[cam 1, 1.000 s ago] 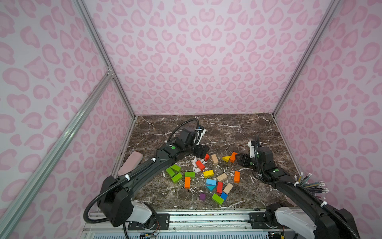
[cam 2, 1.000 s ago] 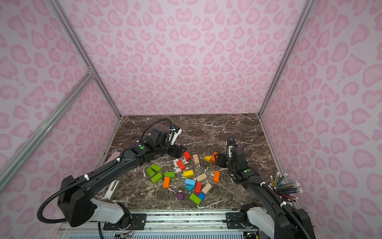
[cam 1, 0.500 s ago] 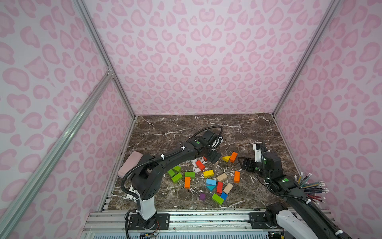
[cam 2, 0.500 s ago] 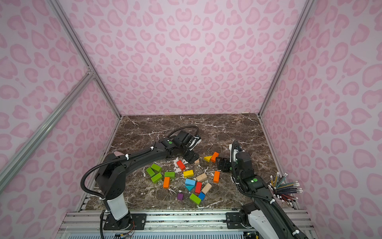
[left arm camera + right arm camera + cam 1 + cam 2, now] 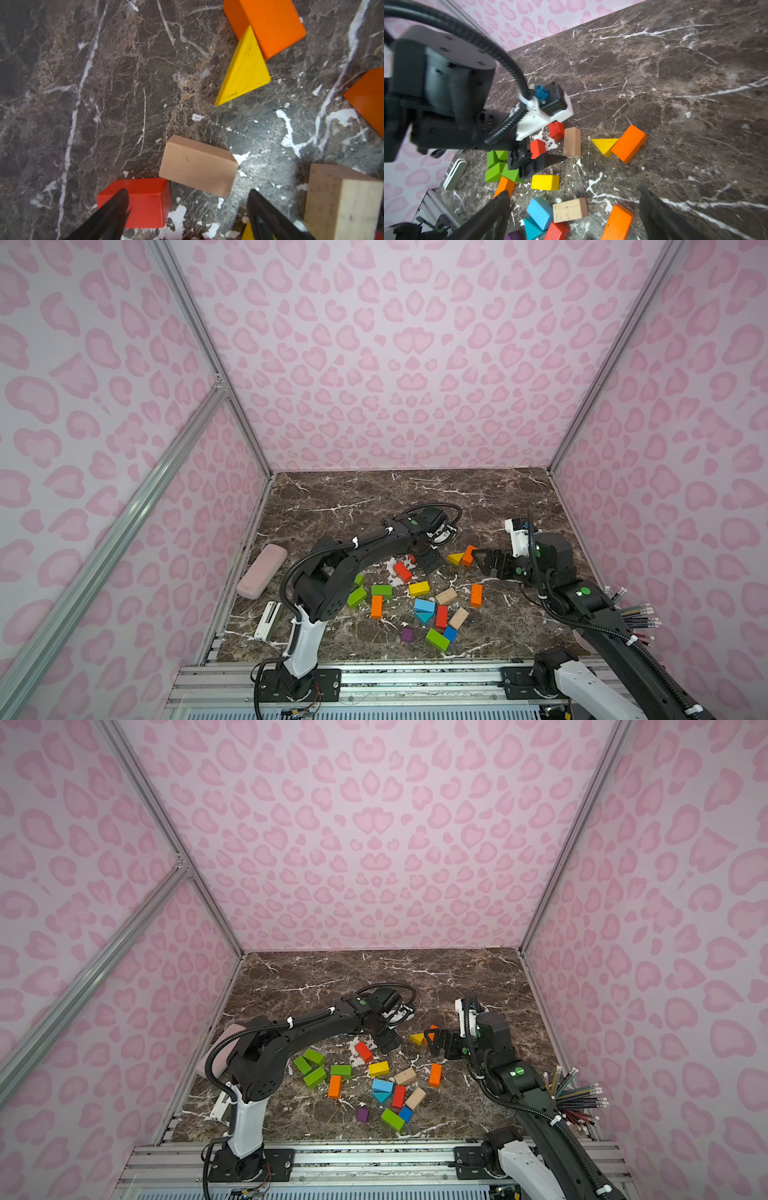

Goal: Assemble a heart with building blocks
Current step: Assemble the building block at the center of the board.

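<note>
my left arm stretched toward 1 o'clock | my left gripper tipped down, jaws apart, empty | my right arm leaning toward 11 o'clock | my right gripper jaws wide, empty

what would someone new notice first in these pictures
The pink blotch-patterned walls fill most of both top views. Below them, brightly painted building blocks lie scattered over the middle and front of the dark marble table. Two black arms reach in over the blocks, the left gripper and the right gripper both open and empty.
</note>
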Robot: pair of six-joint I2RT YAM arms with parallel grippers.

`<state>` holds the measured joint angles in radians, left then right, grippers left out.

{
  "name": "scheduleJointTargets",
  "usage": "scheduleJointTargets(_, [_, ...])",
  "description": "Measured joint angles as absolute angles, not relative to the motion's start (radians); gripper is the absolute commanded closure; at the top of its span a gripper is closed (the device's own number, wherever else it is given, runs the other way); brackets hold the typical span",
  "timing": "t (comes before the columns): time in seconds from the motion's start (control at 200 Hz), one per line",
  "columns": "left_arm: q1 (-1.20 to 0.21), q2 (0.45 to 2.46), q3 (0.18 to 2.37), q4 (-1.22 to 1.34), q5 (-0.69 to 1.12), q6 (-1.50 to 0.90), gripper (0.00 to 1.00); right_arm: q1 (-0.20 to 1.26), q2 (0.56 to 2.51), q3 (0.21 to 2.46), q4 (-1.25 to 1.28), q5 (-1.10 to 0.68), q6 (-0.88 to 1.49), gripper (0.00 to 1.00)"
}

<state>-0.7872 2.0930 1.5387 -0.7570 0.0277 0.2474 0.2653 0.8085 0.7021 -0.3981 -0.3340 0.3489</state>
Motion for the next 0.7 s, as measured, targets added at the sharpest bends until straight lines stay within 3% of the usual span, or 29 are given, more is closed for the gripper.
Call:
scheduleJointTargets(0.435, [-0.787,2.156,1.579,-0.772,0.05,0.269,0.16,0.269,0.764,0.75,-0.569,-0.391,0.272,0.01])
scheduleJointTargets(0.6, [-0.787,2.167,1.595,-0.772,0.063,0.269,0.23,0.27,0.756,0.748,-0.569,-0.391,0.272,0.01])
scheduleJointTargets(0.7, [-0.788,2.172,1.599,-0.773,0.066,0.268,0.32,0.27,0.753,0.743,-0.574,-0.394,0.271,0.01])
